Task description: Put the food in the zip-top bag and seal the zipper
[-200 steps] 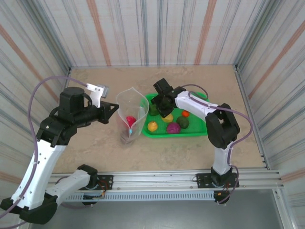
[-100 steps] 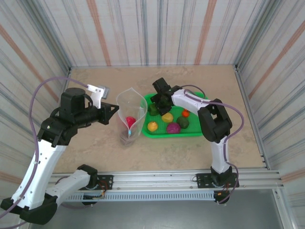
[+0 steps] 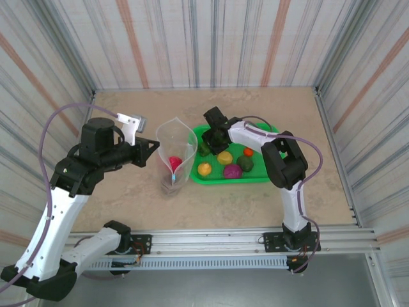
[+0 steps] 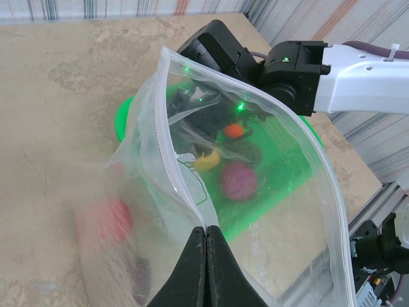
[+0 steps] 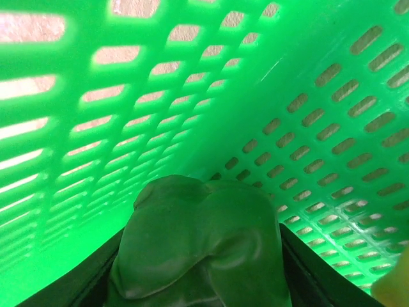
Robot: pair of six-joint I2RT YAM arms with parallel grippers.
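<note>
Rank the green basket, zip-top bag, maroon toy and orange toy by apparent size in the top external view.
1. green basket
2. zip-top bag, though it stands upright and nearer the camera, which may enlarge it
3. maroon toy
4. orange toy

The left arm (image 3: 54, 204) and right arm (image 3: 295, 208) are built of white links joined by black cylindrical joints; a mauve cable (image 3: 48, 131) is looped along each. The left hand (image 4: 206, 240) and right hand (image 3: 209, 137) are finished black, and small green lights (image 4: 283, 59) are noted on the right wrist.

Dark green food (image 5: 201, 246) in mesh basket (image 5: 192, 96)
</note>
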